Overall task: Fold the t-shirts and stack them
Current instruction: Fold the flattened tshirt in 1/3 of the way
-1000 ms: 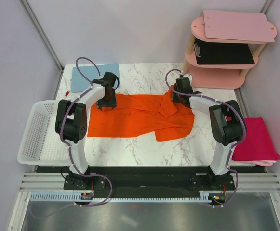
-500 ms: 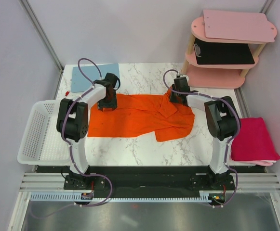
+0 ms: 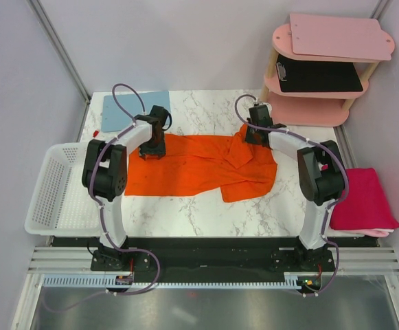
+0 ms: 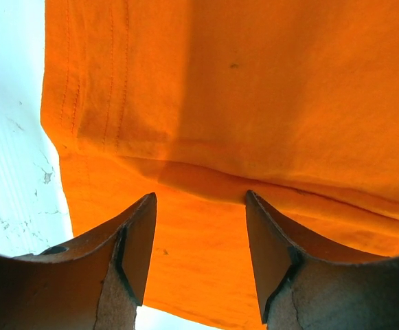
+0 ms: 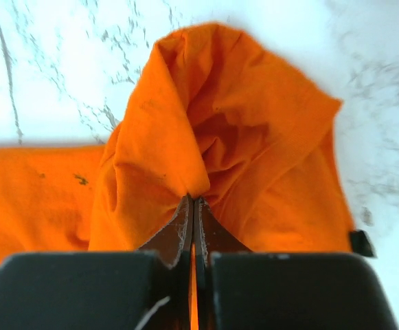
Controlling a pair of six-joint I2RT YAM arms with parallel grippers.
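Orange cloth was pinched between the right fingers (image 5: 185, 230), which were clenched flat together on a raised peak of the orange t-shirt (image 3: 199, 168) at its far right corner. The fabric tented up from the grip in deep creases, which suggested that this corner served as a handle for drawing the garment straight. The left fingers (image 4: 139, 240) stood released and apart, poised low over the far left corner. A stitched hem and a shallow ridge of cloth lay between and ahead of them, and nothing was grasped there. This pairing at opposite far corners was judged to prepare a two-handed spread or fold, not yet begun. The shirt lay across the middle of the marble tabletop (image 3: 206, 110), flat on its left half, rumpled and doubled over on its right. The magenta t-shirt (image 3: 364, 199) rested already folded beyond the right arm, well apart, presumably as the base of the stack.
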